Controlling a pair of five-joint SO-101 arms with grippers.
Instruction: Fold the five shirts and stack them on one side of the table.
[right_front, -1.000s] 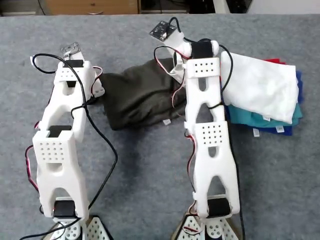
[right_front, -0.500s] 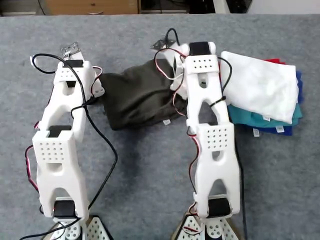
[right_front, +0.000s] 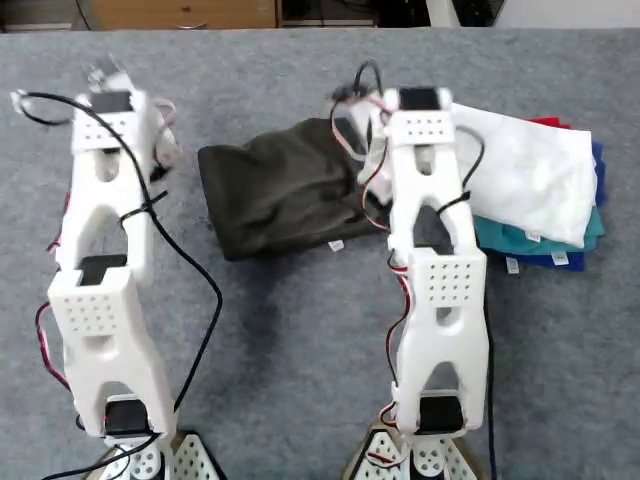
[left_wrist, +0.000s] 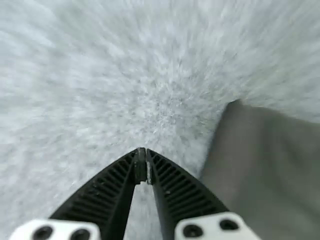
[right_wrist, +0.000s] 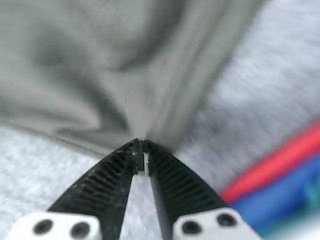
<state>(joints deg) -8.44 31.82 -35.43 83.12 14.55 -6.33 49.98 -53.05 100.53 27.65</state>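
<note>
A folded olive shirt (right_front: 275, 195) lies mid-table between the two arms. My right gripper (right_wrist: 140, 150) is shut at the shirt's right edge, where the olive folds (right_wrist: 100, 65) run into its tips. My right arm (right_front: 425, 130) hangs over that edge. Further right is a stack with a white shirt (right_front: 525, 170) on top, over teal (right_front: 520, 238), blue (right_front: 560, 258) and red (right_front: 545, 122) ones. My left gripper (left_wrist: 142, 160) is shut on nothing over bare carpet, just off the olive shirt's (left_wrist: 270, 165) left corner. My left arm (right_front: 105, 130) reaches to the far left.
Grey carpet (right_front: 290, 340) covers the table, with open room in front of the shirts and at the far left. Red (right_wrist: 280, 165) and blue (right_wrist: 280, 200) edges of the stack lie close beside the right gripper. Cables trail from both arms.
My left arm pulled back from the olive shirt toward the far left. My right arm swung a little to the right, and the shirt's right edge shifted toward the stack.
</note>
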